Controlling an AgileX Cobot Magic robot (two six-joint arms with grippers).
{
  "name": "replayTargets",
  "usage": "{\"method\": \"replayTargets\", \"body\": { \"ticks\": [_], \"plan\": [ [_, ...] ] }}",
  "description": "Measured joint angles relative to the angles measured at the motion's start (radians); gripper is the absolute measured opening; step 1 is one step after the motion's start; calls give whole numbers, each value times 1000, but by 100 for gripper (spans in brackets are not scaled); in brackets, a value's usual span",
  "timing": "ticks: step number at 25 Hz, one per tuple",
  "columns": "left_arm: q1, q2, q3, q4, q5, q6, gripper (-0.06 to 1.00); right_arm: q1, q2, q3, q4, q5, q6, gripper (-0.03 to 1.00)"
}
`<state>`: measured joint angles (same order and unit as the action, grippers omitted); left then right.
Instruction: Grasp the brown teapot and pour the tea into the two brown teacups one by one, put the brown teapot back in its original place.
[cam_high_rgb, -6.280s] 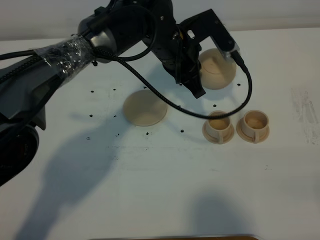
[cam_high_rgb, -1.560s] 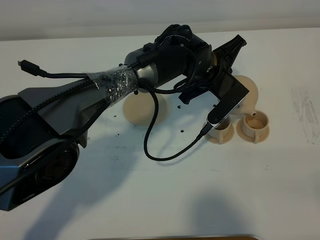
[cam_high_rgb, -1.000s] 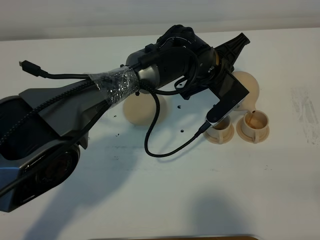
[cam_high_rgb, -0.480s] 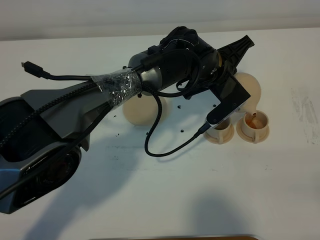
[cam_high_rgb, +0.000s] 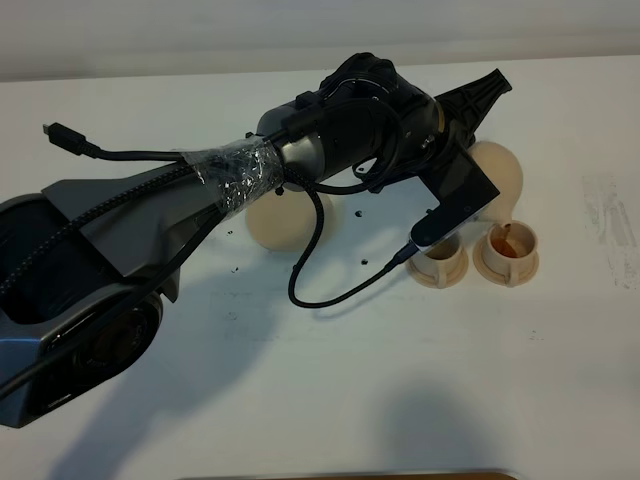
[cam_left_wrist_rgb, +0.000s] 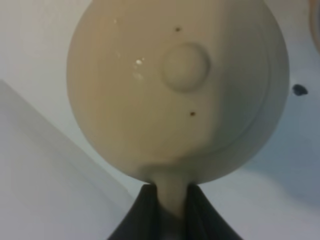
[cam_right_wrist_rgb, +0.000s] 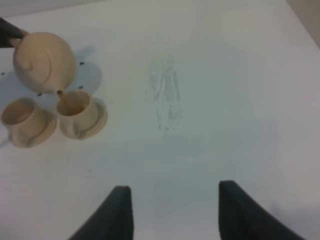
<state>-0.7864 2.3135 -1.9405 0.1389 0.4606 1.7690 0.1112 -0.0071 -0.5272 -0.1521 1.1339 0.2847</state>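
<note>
Wrist views: the right gripper hangs with its jaws spread wide and bare, well apart from the crockery. Only the left wrist view shows the left gripper clenched on the loop handle of the brown teapot.
Teacups: the right wrist view shows both whole. From high up, the arm's camera block hides part of the left teacup.
Contents: amber tea lies in the right teacup. The left teacup's inside looks pale; whether it holds tea I cannot tell.
Teapot: held aloft and tipped, spout over the right teacup, a thin brown thread running down.
Large saucer: bare, half behind the arm.
Table: white, with black dots and faint scuffs.
</note>
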Motion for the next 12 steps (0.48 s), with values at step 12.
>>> {"method": "replayTargets", "body": {
  "ticks": [12],
  "plan": [
    [-3,0,0,10,-27,0,8,0,0,0,0,0,0,41]
  ]
}}
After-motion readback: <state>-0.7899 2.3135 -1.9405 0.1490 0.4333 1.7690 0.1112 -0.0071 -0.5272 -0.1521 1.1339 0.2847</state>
